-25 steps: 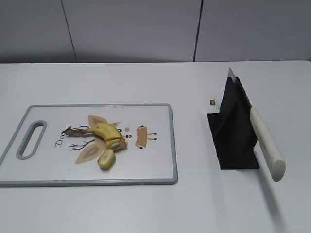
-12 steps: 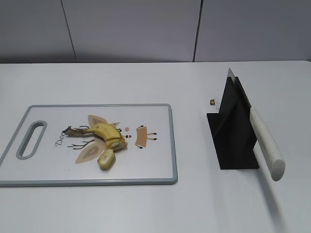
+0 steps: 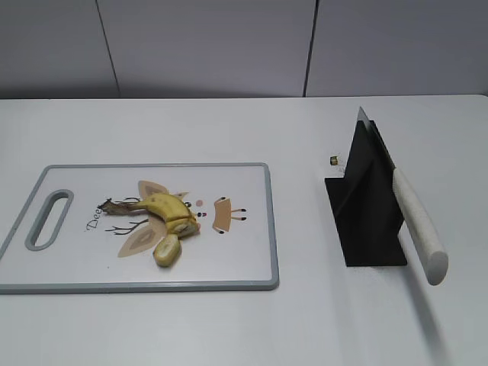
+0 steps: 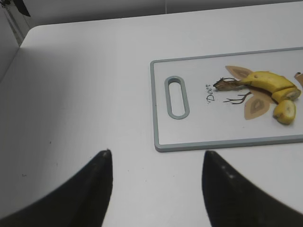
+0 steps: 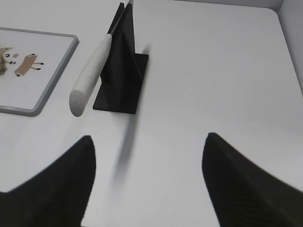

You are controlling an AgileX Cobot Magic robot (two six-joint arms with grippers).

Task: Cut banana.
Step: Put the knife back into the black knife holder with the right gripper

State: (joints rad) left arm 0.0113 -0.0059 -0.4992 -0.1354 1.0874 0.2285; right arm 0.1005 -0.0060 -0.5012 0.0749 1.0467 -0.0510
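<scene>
The banana (image 3: 169, 209), a short curved yellow stub with a dark stem, lies on the white cutting board (image 3: 236, 255); it also shows in the left wrist view (image 4: 267, 81). A small loose yellow chunk (image 3: 166, 250) lies just in front of its cut end. A knife with a white handle (image 3: 418, 226) rests in a black stand (image 3: 366, 206), seen also in the right wrist view (image 5: 90, 75). My left gripper (image 4: 157, 156) is open and empty over bare table, left of the board. My right gripper (image 5: 147, 139) is open and empty, near the stand. Neither gripper shows in the exterior view.
The board (image 4: 189, 137) has a grey rim, a handle slot (image 4: 176, 97) and a printed deer picture. A small dark object (image 3: 333, 160) lies on the table behind the stand. A grey wall runs behind the white table.
</scene>
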